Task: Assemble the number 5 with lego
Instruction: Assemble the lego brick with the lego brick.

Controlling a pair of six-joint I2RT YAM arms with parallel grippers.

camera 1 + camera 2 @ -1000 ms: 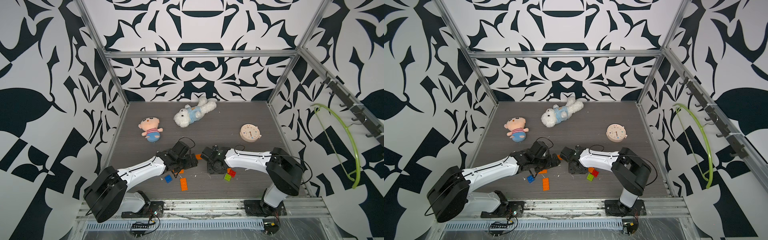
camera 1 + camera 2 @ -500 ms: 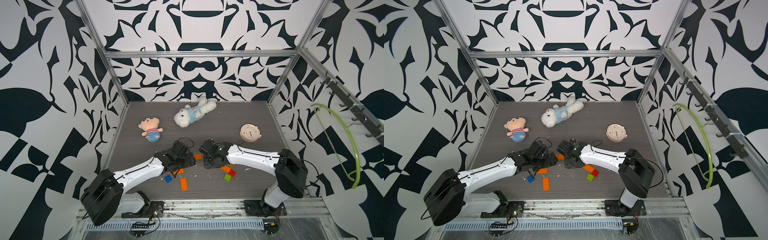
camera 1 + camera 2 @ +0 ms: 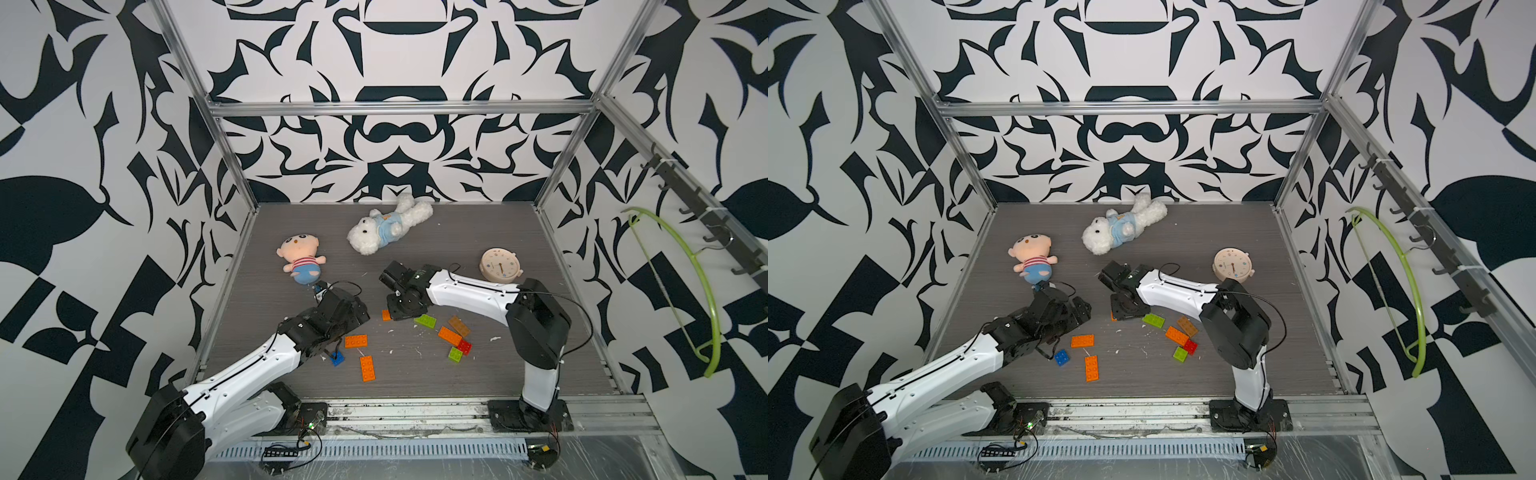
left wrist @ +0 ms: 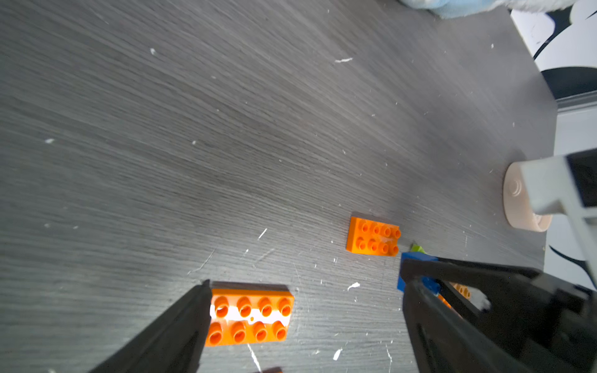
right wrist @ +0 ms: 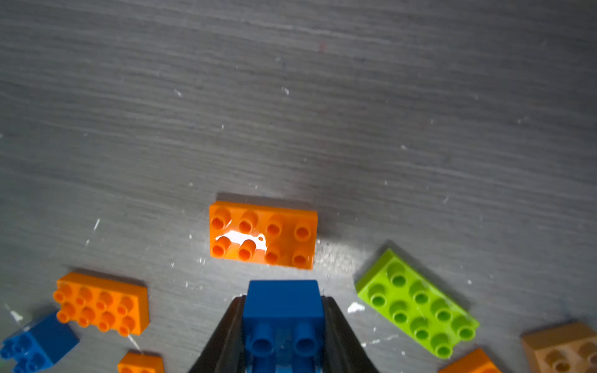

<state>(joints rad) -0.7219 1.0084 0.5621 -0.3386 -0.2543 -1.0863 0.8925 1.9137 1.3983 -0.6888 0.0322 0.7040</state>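
Note:
Loose lego lies at the front of the table. In both top views I see two orange bricks, a blue one, a green one and a tan, orange, red and green cluster. My right gripper is shut on a blue brick, held low just short of an orange brick. My left gripper stands open low over the table. An orange brick lies on the table below its fingers. The two grippers are close together.
A plush doll and a white plush dog lie at the back. A round beige clock sits back right, behind the right arm. White crumbs are scattered over the grey table. Patterned walls enclose three sides.
My right gripper has moved left and farther back with the blue brick, uncovering the green, tan and orange bricks beside it. The left arm has moved left.

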